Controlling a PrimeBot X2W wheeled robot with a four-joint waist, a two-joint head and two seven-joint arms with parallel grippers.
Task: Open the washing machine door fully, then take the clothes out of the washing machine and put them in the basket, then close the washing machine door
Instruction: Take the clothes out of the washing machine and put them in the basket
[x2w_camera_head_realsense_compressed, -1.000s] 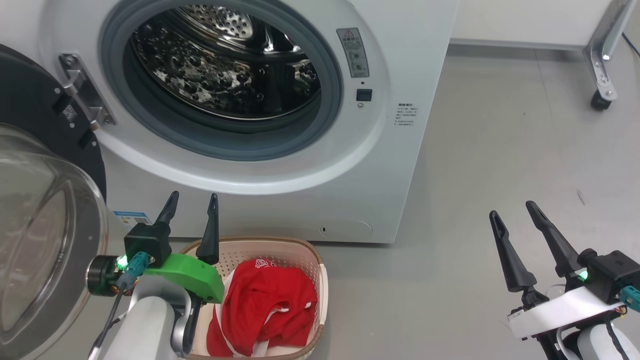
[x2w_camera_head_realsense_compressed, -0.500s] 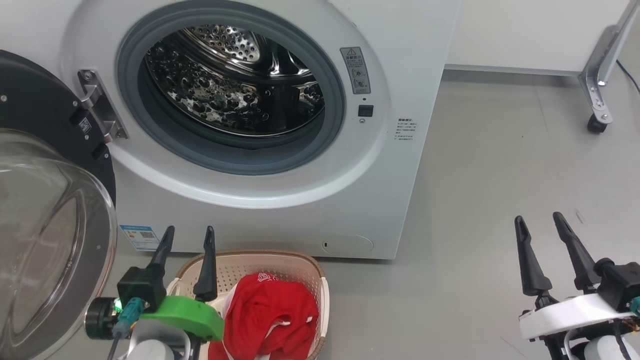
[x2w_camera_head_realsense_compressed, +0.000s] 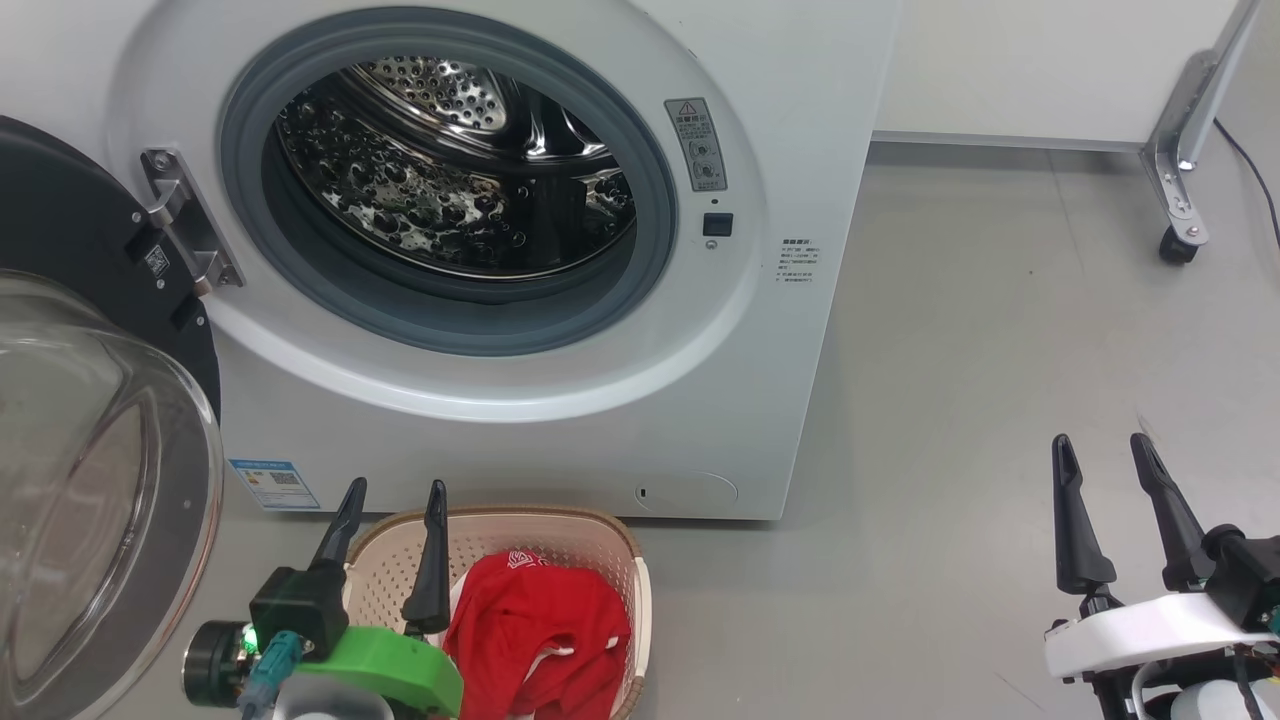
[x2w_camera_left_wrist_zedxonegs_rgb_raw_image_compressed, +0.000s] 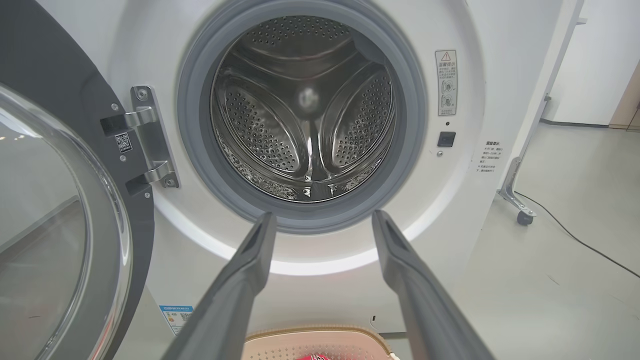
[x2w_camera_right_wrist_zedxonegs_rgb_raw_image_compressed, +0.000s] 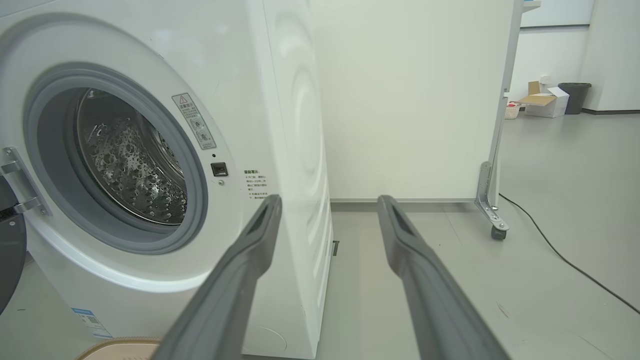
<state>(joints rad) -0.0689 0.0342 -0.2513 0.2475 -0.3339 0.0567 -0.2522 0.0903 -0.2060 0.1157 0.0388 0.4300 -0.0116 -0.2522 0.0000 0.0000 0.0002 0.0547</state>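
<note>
Head view, and the laundry is out: the red garment (x2w_camera_head_realsense_compressed: 540, 630) lies heaped in the cream basket (x2w_camera_head_realsense_compressed: 490, 555), which sits on the floor (x2w_camera_head_realsense_compressed: 1000, 350) just in front of the washing machine (x2w_camera_head_realsense_compressed: 760, 330), below its opening. The steel drum (x2w_camera_head_realsense_compressed: 450, 190) looks bare from here, and the left wrist view, looking straight in, finds nothing red either. So by my reading the unloading is done and closing up is what's left.

The washing machine door (x2w_camera_head_realsense_compressed: 100, 450) hangs wide open on its hinge (x2w_camera_head_realsense_compressed: 185, 225) at the robot's left, glass bowl facing the camera. The left pincer (x2w_camera_head_realsense_compressed: 397, 487) hovers over the basket's left side, fingers spread wide, holding nothing. The right pincer (x2w_camera_head_realsense_compressed: 1100, 442) is well apart over bare floor, equally wide, equally empty.

Now, how to play this one. The left arm is the near one. I'd want it round the outside of the door's free edge, far from the hinge, where a push turns it most easily. Contact on the black rim, not the glass. One smooth arc, fingers kept out of the gap between bowl and grey gasket (x2w_camera_head_realsense_compressed: 440, 335). Watch the basket, too: whether the door's lower edge passes over it I cannot tell. Finish with a firm press so the catch seats in the latch socket (x2w_camera_head_realsense_compressed: 717, 224).
</note>
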